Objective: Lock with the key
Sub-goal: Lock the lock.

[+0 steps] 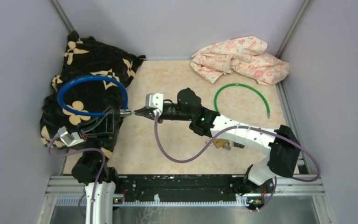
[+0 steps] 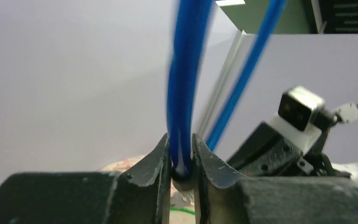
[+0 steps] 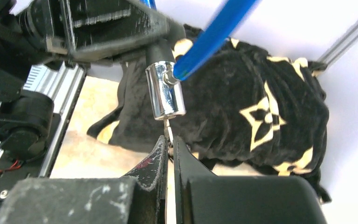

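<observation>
A blue cable lock (image 1: 91, 77) loops above the black cloth; its chrome lock cylinder (image 3: 166, 91) hangs upright in the right wrist view. My left gripper (image 2: 182, 140) is shut on the blue cable (image 2: 186, 70) just above its end fitting. My right gripper (image 3: 168, 142) is shut on the thin metal key (image 3: 168, 132), whose blade points up into the bottom of the cylinder. How far the key is in cannot be told. In the top view the two grippers meet tip to tip, left gripper (image 1: 114, 114) and right gripper (image 1: 137, 111), at the cylinder (image 1: 126, 112).
A black cloth with yellow flowers (image 1: 93, 56) covers the left side under the lock. A green cable (image 1: 242, 86) and a crumpled red-printed cloth (image 1: 240, 58) lie at the back right. A small brass object (image 1: 223, 145) sits under the right arm. Walls enclose the table.
</observation>
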### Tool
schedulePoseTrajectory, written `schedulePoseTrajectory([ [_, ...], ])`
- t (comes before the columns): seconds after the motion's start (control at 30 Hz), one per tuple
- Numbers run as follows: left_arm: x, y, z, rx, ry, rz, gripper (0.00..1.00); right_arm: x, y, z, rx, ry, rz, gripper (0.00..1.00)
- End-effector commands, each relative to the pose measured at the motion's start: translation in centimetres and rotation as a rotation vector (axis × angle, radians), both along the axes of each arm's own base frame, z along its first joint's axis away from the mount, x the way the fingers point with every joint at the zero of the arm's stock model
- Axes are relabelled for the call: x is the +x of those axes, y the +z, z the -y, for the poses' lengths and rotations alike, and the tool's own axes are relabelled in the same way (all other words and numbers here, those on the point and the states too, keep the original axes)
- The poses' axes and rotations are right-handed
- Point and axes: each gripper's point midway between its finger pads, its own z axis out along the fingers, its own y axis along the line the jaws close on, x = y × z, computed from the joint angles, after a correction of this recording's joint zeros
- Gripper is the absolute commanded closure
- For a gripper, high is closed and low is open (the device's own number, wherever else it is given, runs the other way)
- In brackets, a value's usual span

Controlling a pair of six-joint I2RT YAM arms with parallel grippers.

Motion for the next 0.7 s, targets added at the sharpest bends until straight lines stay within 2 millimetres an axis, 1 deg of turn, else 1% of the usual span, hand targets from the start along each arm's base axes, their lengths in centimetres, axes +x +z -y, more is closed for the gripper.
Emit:
schedulePoseTrajectory([
  [0.0,-3.1,4.3,-1.6,-0.010,0.145,0.210,1.00,2.9,-1.8,4.9,0.003,-0.129,-0.096,1.00],
  [0.03,-3.0,4.2,-1.5,-0.005,0.135,0.207,1.00,2.8,-2.5,5.2,-0.004,-0.137,-0.113,1.00],
  [0.1,-2.6,3.9,-1.4,-0.007,0.123,0.188,1.00,2.7,-3.3,5.9,-0.007,-0.148,-0.139,1.00],
  [0.23,-1.8,3.2,-1.1,-0.001,0.096,0.143,1.00,2.5,-3.3,6.7,0.021,-0.143,-0.171,1.00],
  [0.37,-1.1,1.8,-0.1,0.023,0.030,0.077,1.00,2.4,-2.7,6.6,0.022,-0.131,-0.174,1.00],
  [0.43,-0.8,1.7,-0.2,0.021,0.032,0.060,1.00,2.8,-3.1,7.0,0.006,-0.144,-0.201,1.00],
  [0.5,0.2,1.2,-0.5,0.005,0.041,0.002,1.00,4.1,-3.6,8.1,0.005,-0.183,-0.263,1.00],
  [0.53,1.2,0.4,-0.8,-0.021,0.035,-0.071,1.00,4.6,-4.1,8.7,0.005,-0.206,-0.316,1.00],
  [0.57,2.5,-0.9,-1.0,-0.055,0.023,-0.164,1.00,5.2,-4.4,9.4,0.008,-0.231,-0.349,1.00],
  [0.63,5.7,-5.3,-1.5,-0.117,0.008,-0.413,1.00,6.0,-4.7,10.6,0.020,-0.289,-0.384,1.00],
  [0.67,7.2,-8.1,-1.6,-0.121,0.013,-0.546,1.00,6.4,-4.7,11.2,0.028,-0.323,-0.389,1.00],
])
